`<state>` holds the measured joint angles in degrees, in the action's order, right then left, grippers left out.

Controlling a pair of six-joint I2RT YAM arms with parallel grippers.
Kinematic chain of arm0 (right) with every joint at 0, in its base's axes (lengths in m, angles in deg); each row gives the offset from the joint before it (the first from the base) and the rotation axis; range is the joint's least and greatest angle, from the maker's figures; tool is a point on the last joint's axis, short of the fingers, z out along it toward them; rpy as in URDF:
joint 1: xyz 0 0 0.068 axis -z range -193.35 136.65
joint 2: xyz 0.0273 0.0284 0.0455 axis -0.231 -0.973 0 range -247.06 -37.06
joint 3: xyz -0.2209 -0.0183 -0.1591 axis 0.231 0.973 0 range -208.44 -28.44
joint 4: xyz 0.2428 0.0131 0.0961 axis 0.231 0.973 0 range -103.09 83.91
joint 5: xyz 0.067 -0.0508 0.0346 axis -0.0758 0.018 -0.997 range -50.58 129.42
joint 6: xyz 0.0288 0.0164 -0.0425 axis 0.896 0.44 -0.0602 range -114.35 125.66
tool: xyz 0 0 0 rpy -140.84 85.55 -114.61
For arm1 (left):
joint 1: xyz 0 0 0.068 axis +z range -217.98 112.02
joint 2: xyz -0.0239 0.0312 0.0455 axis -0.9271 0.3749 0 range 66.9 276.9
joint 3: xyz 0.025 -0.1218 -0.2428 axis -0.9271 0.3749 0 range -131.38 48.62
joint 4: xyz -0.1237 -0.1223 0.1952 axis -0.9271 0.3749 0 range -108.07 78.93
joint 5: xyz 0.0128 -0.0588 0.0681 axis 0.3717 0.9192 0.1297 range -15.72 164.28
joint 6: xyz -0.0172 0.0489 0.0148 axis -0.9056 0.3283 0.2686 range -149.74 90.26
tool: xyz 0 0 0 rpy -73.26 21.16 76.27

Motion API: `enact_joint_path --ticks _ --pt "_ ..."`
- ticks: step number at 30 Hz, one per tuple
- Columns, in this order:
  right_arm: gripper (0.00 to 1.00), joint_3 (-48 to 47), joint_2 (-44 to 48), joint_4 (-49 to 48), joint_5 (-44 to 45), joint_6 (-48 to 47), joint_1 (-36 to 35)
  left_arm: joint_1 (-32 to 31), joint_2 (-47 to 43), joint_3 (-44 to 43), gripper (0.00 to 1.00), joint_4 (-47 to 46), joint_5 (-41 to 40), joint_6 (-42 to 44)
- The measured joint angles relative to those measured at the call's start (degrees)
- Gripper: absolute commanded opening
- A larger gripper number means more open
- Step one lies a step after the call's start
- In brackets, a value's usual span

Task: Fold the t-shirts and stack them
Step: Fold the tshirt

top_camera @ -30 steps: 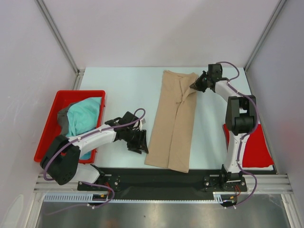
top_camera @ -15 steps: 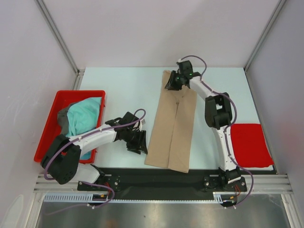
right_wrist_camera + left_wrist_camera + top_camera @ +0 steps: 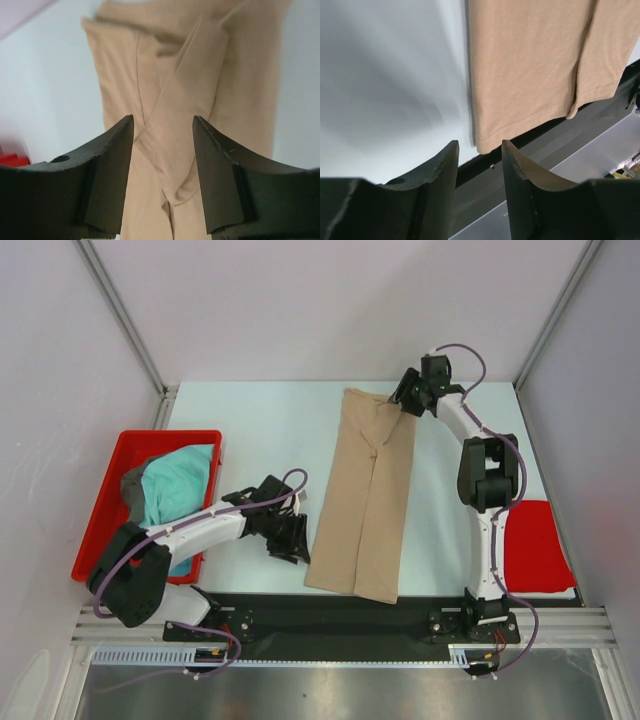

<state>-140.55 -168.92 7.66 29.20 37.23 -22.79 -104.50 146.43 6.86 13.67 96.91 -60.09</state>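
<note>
The tan-beige t-shirt [image 3: 362, 502] lies as a long narrow strip down the middle of the table, its sides folded in. My right gripper [image 3: 398, 404] hovers over the shirt's far end, open, with only cloth [image 3: 245, 100] below its fingers [image 3: 112, 150]. My left gripper [image 3: 294, 548] is low beside the shirt's near left corner [image 3: 490, 142], open and empty. The teal t-shirt [image 3: 180, 485] and the dark grey t-shirt [image 3: 130, 488] lie bunched in the red tray.
The red plastic tray [image 3: 95, 535] stands at the left edge of the table. A flat red mat [image 3: 540, 545] lies at the right, partly behind the right arm. A black rail [image 3: 340, 615] runs along the near edge.
My right gripper carried the shirt's far right flap leftward over the shirt, let it go and opened, then drew back to the right. The left arm barely moved.
</note>
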Motion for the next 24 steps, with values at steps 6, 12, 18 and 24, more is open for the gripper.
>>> enact_joint_path --ticks 6,12,18,24 --pt "0.56 -9.31 -4.13 0.0 4.96 1.29 0.83 0.0 -1.11 -0.11 0.45 -5.86 -0.02 -0.04" --pt "0.52 -10.91 -7.19 -0.07 6.21 1.42 0.63 0.0 1.2 -7.93 0.53 -13.0 -1.9 -0.17" --pt "0.48 -10.8 -8.98 -0.15 6.67 1.25 1.6 0.04 14.4 -20.57 0.52 -26.95 -6.43 -0.87" --pt "0.48 -10.8 -9.05 -1.79 7.63 0.28 2.21 0.11 34.14 -38.21 0.45 -35.01 -8.68 -3.91"
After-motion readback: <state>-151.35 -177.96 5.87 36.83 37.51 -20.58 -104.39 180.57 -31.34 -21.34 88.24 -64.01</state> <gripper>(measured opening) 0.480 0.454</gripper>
